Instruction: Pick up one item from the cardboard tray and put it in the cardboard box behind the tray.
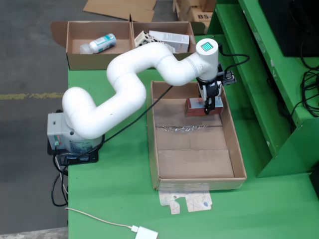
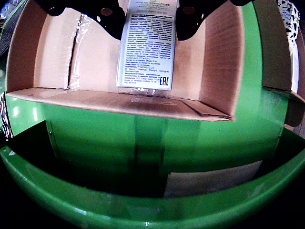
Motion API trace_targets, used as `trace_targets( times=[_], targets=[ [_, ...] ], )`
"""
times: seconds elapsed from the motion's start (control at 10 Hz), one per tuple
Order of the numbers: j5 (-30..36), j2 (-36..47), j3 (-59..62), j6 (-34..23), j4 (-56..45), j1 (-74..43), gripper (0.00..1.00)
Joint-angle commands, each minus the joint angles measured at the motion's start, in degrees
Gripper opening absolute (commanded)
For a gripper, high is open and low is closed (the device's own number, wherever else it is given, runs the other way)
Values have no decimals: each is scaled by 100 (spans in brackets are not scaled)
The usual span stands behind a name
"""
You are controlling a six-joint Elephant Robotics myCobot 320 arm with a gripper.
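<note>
**Around the green bench**

A green table fills most of the fixed view, with grey floor along its left side. A white adapter lies at the table's near edge, its thin white cable trailing leftward. Black cables hang at the table's left edge. A green frame stands on the right, and flat cardboard lies on the floor at the top.

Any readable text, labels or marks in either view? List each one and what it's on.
"EAC": mark at the lower right of the printed panel on the small box between the gripper fingers, wrist view.
Fine print above it on that panel: too small to read.
"BS": partial print on a carton at the top edge of the overhead view, cut off.
White bottle and white box in the back box: label text too blurred.
</note>
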Motion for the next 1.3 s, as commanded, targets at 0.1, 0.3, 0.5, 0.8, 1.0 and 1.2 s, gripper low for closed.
trace_targets(
  times=[0.1, 0.3, 0.5, 0.8, 1.0, 1.2],
  targets=[
    [-269, 3092, -224, -39, -2157, 437, 0],
    [-417, 2565, 1432, -23, -2874, 583, 0],
    [-792, 2866, 1432, -19, -2518, 928, 0],
    [-1020, 3081, 1432, 7, -2446, 1144, 0],
    [-1066, 3097, 1432, -6, -2340, 1172, 0],
    [-1093, 3087, 1432, -1, -2311, 1259, 0]
  ],
)
